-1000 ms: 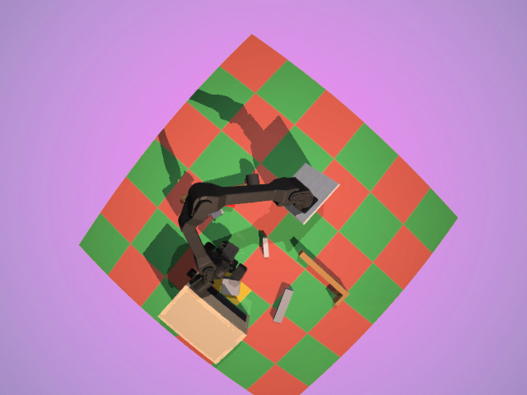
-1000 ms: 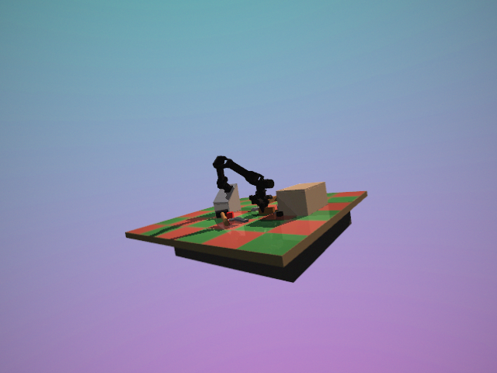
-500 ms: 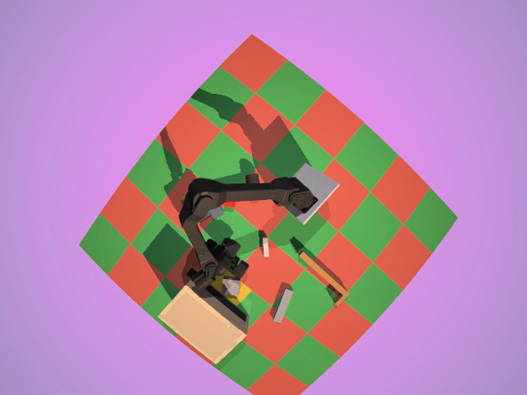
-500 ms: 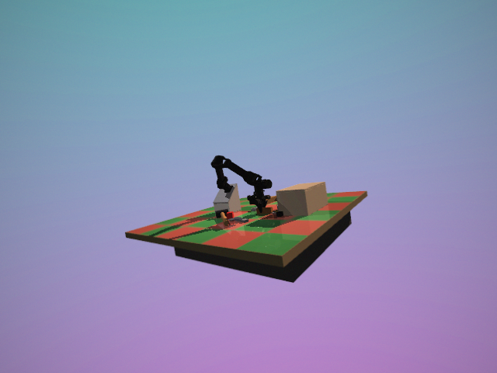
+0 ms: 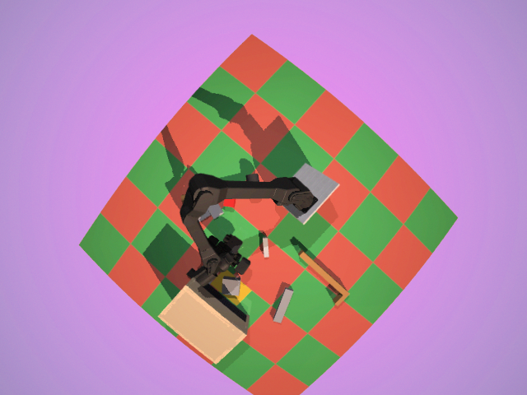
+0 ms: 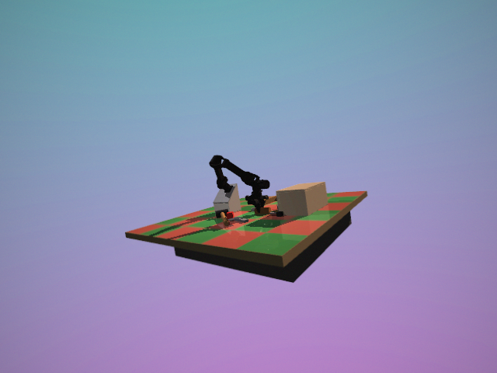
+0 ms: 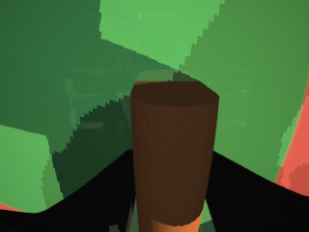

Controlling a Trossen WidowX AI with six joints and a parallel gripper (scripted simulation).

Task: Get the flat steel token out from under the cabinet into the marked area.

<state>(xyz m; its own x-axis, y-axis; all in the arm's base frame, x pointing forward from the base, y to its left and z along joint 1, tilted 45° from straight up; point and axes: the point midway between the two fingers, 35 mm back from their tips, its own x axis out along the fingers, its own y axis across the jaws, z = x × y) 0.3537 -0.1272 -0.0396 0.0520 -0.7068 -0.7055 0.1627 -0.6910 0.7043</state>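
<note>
The tan cabinet (image 5: 202, 325) (image 6: 290, 202) stands near a table edge. The yellow marked area (image 5: 244, 291) lies in front of it, partly covered by the arm and shadow. A grey piece (image 5: 230, 286), which looks like the steel token, is seen over this area; I cannot tell whether it lies flat or touches anything. My gripper (image 6: 258, 209) (image 7: 168, 158) is low in front of the cabinet, shut on a brown wooden handle (image 7: 174, 145) (image 6: 263, 210). The handle's far end is hidden from above.
An orange hooked stick (image 5: 323, 275), a grey bar (image 5: 282, 304) and a small white block (image 5: 265, 247) lie right of the marked area in the top view. A red block (image 5: 229, 202) and a grey piece (image 5: 216, 211) lie by the arm. The grey sloped stand (image 5: 319, 187) is at the arm's base.
</note>
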